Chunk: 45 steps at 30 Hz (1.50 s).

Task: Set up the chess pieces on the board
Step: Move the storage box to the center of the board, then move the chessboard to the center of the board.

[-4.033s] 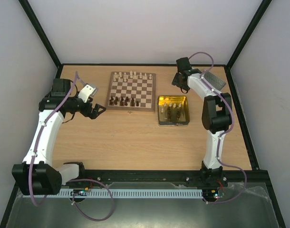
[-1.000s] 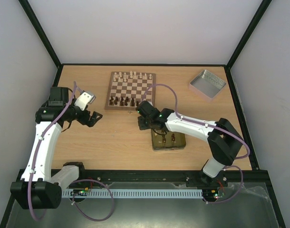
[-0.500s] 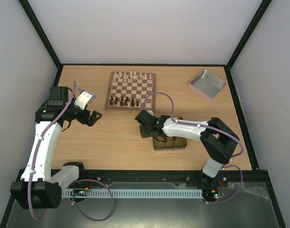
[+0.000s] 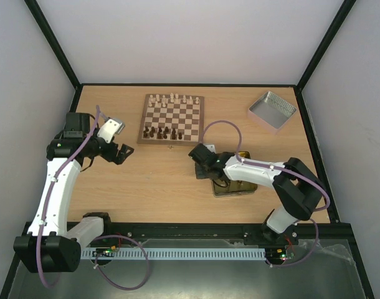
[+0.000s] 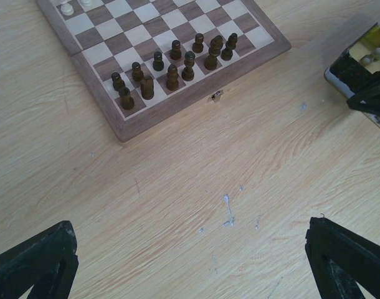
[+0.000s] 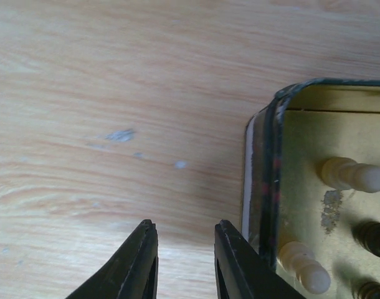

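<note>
The board [image 4: 172, 118] lies at the table's far middle. Dark chess pieces [image 4: 162, 132] stand along its near rows [image 5: 172, 65] and cream ones [image 4: 171, 98] along the far row. More pieces lie in a yellow tin [image 4: 237, 189]: cream ones [image 6: 352, 175] and dark ones [image 6: 372, 238]. My right gripper [image 4: 200, 163] hangs low just outside the tin's left wall [image 6: 270, 162], slightly open with only bare table between its fingers [image 6: 142, 265]. My left gripper [image 4: 120, 152] hovers wide open over bare wood [image 5: 190, 232], left of the board.
A silver lid [image 4: 272, 110] rests at the far right corner. My right arm lies across most of the tin in the top view. Black frame rails edge the table.
My right gripper has slid to the right, and the tin sits a little farther right with it. Its jaws have narrowed. The left arm has not moved.
</note>
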Available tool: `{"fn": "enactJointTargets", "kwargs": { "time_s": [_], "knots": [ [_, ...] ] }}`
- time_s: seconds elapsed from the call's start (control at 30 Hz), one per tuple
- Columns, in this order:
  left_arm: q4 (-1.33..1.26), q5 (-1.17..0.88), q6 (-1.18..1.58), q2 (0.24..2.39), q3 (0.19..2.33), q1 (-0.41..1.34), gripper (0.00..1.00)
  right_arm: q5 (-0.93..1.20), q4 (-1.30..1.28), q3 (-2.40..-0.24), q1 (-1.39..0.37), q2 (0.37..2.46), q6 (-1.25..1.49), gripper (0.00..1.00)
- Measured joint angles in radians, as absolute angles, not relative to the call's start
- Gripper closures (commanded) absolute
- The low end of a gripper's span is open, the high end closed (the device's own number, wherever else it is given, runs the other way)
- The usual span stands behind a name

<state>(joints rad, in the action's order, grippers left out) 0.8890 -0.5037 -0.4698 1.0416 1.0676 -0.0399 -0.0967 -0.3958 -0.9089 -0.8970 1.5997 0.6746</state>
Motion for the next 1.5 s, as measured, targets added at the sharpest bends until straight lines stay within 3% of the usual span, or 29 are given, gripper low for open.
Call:
{"fn": "enactJointTargets", "kwargs": {
  "time_s": [0.33, 0.4, 0.5, 0.7, 0.8, 1.0, 1.5],
  "knots": [
    [0.86, -0.49, -0.459, 1.053, 1.054, -0.04, 0.01, -0.101, -0.387, -0.884, -0.807, 1.566, 0.68, 0.75],
    [0.846, -0.48, -0.454, 1.066, 1.051, -0.04, 0.05, -0.1, -0.384, -0.885, -0.798, 1.569, 0.68, 0.75],
    [0.821, -0.471, -0.441, 1.12, 1.052, -0.042, 0.25, -0.099, -0.373, -0.892, -0.76, 1.579, 0.681, 0.75],
    [0.794, -0.477, -0.424, 1.362, 1.137, -0.064, 0.82, -0.094, -0.367, -1.015, -0.652, 1.641, 0.681, 0.85],
    [0.776, -0.487, -0.417, 1.477, 1.209, -0.069, 0.96, -0.081, -0.37, -1.158, -0.605, 1.717, 0.682, 0.92],
    [0.742, -0.5, -0.398, 1.7, 1.365, -0.077, 0.98, -0.052, -0.36, -1.399, -0.568, 1.91, 0.684, 0.98],
    [0.695, -0.524, -0.317, 2.062, 1.625, -0.124, 0.98, 0.071, -0.366, -1.608, -0.445, 2.152, 0.719, 0.98]
  ]
}}
